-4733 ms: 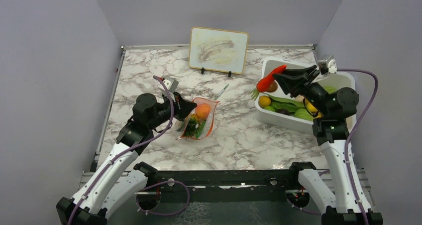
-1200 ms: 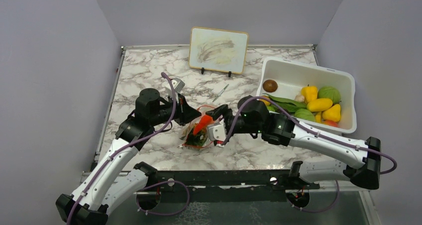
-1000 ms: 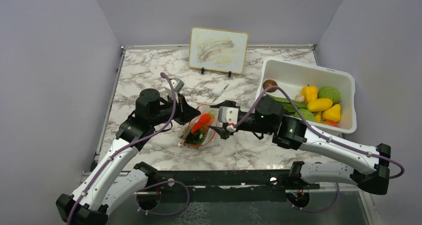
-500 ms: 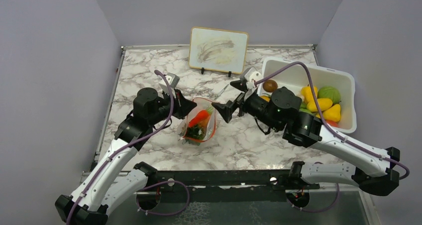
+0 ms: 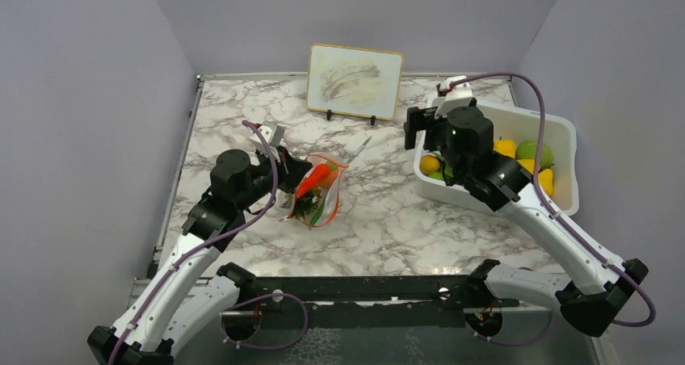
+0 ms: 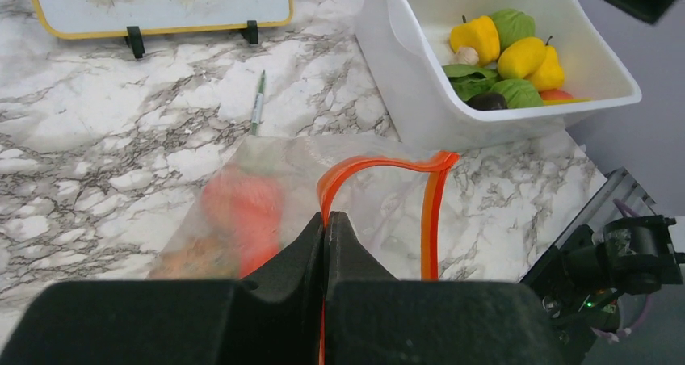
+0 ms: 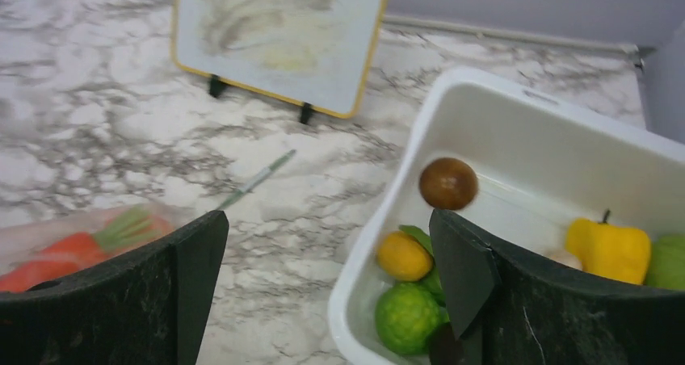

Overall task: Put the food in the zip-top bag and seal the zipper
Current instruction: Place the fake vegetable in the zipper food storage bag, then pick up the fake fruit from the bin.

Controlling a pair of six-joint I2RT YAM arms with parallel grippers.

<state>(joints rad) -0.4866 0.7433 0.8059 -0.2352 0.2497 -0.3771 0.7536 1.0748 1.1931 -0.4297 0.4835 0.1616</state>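
Observation:
The zip-top bag [image 5: 321, 199] hangs from my left gripper left of centre, and an orange carrot [image 5: 313, 179] and green leaves lie inside it. My left gripper [image 5: 299, 171] is shut on the zipper [image 6: 380, 165], the red-orange strip at the bag's mouth, and the mouth loops open. My right gripper [image 5: 420, 129] hangs open and empty above the left end of the white bin [image 5: 557, 127]. In the right wrist view its fingers [image 7: 194, 276] straddle the bin's rim [image 7: 380, 220]. More food lies below: a brown ball [image 7: 448, 183], an orange fruit [image 7: 403, 256], a lime [image 7: 408, 316] and a yellow pepper [image 7: 607, 248].
A small whiteboard [image 5: 355, 80] stands on feet at the back of the table. A thin grey pen [image 5: 360, 147] lies between the bag and the bin. Grey walls close in the table on three sides.
My right gripper let the carrot go into the bag, opened wide, and swung back right and up to the bin. My left gripper kept its hold on the bag's edge.

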